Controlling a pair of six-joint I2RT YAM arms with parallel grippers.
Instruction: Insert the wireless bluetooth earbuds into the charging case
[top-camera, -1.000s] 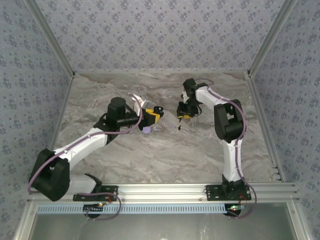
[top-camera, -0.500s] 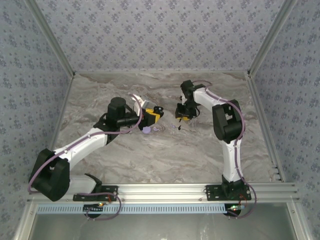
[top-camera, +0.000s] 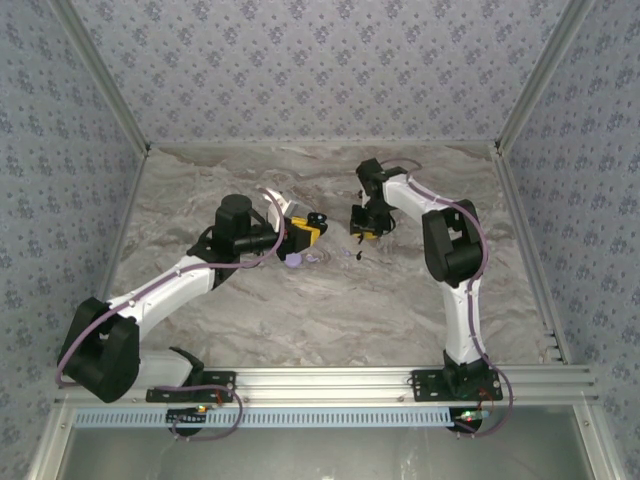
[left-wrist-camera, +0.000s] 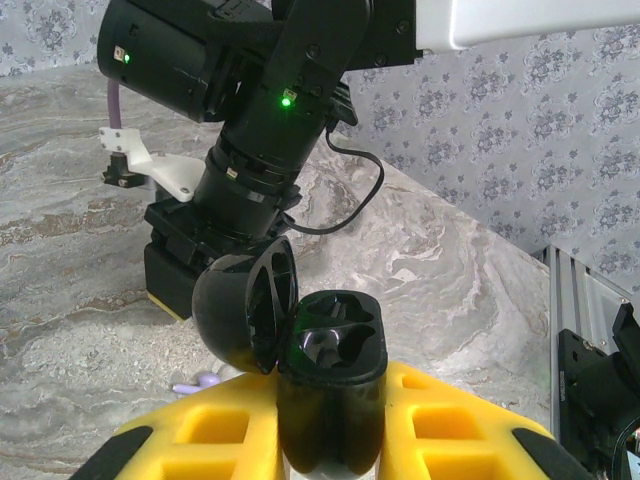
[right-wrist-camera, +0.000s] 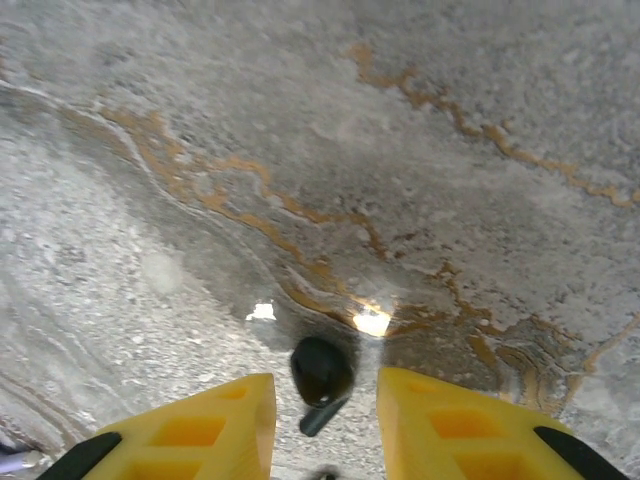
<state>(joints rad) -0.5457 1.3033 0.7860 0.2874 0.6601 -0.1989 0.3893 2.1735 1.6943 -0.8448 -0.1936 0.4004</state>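
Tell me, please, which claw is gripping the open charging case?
The left claw: it clamps the black charging case, lid open; the right claw only straddles a black earbud.

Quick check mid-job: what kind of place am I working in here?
Most likely a lab robot test cell, not a home: a marble-look tabletop boxed in by floral-wallpaper walls on aluminium framing, with the left arm and right arm bolted to a rail at its near edge.
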